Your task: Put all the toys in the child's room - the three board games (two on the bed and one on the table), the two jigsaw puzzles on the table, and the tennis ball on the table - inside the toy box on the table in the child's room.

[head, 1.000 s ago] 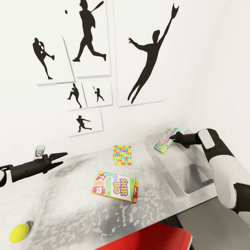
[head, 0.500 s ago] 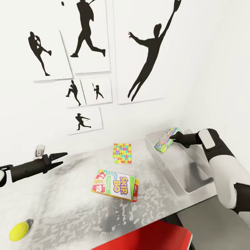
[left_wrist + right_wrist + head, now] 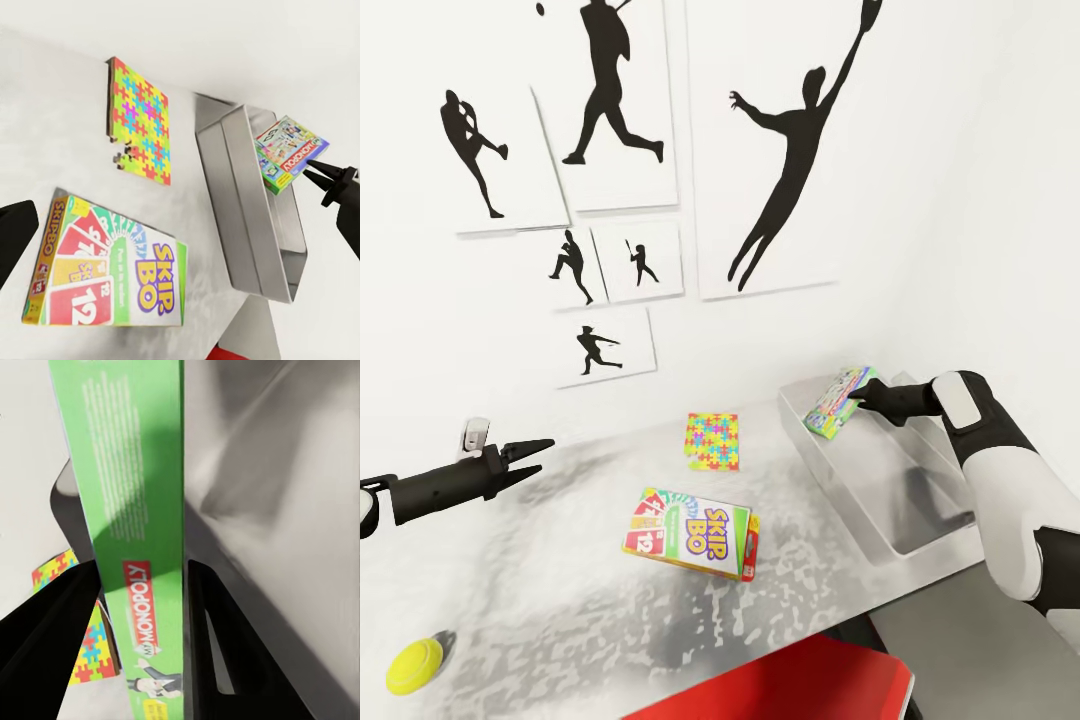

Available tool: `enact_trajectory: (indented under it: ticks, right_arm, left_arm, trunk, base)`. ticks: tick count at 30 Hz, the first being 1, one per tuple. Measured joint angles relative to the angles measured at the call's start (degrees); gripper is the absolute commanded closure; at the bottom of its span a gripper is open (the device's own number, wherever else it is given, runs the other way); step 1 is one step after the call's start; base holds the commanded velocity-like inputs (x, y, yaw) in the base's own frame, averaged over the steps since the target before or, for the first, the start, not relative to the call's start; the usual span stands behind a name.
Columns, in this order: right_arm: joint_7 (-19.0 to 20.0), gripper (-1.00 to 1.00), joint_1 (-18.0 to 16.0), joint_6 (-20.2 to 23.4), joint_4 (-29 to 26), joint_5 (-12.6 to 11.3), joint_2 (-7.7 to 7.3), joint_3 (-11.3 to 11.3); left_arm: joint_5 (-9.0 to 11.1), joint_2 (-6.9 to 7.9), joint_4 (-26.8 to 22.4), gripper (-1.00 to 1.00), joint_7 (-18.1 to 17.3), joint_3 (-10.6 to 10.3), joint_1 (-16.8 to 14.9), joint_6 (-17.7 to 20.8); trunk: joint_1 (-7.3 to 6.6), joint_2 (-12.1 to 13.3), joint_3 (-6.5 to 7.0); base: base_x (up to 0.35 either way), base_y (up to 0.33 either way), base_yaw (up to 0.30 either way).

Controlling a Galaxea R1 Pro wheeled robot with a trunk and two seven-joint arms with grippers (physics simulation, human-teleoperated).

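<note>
Head view. Table [image 3: 560, 560]: pale grey top. Toy box [image 3: 920, 500]: grey bin at the right end. Right gripper [image 3: 857, 399]: clamped on a Monopoly game box [image 3: 836, 400], tilted, held over the toy box's far left rim. Skip-Bo game box [image 3: 690, 533]: flat, mid-table. Jigsaw puzzle [image 3: 713, 441]: flat, beyond it. Tennis ball [image 3: 415, 666]: near left corner. Left gripper [image 3: 538, 452]: holds nothing, above the table's left part; its fingers are spread open. Baseball silhouette pictures [image 3: 785, 150]: on the wall.

Left wrist view. Skip-Bo game box [image 3: 112, 270] nearest; jigsaw puzzle [image 3: 141, 120] beyond; toy box [image 3: 251, 210] with the Monopoly game box [image 3: 289, 152] above its rim.

Right wrist view. Monopoly game box [image 3: 139, 540] edge-on between the dark fingers [image 3: 225, 652].
</note>
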Motion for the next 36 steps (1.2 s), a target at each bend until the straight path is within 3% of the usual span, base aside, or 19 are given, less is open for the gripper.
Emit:
enact_trajectory:
  ticks: [4, 5, 25, 36]
  right_arm:
    - [0.2, 1.00, 0.0, 0.1, 0.1, 0.0, 0.00, 0.0]
    - [0.2, -1.00, 0.0, 0.1, 0.1, 0.0, 0.01, 0.0]
    - [0.3, -1.00, -0.1, 0.4, -0.1, 0.0, -0.34, 0.0]
    - [0.5, -1.00, 0.2, 0.5, -0.8, -0.2, -0.63, -0.1]
  left_arm:
    - [0.0, 0.00, 0.0, -1.00, 0.0, 0.0, 0.0, 0.0]
    - [0.0, 0.00, 0.0, -1.00, 0.0, 0.0, 0.0, 0.0]
    - [0.1, 0.08, 0.0, -1.00, 0.0, 0.1, 0.0, 0.0]
    - [0.1, 0.00, 0.0, -1.00, -0.2, 1.5, 0.0, 0.1]
  trunk:
    - [0.00, 0.0, 0.00]
    - [0.00, 0.0, 0.00]
    - [0.00, 0.0, 0.00]
    - [0.00, 0.0, 0.50]
  base:
    - [0.000, 0.000, 0.000]
    - [0.000, 0.000, 0.000]
    - [0.000, 0.000, 0.000]
    - [0.000, 0.000, -0.063]
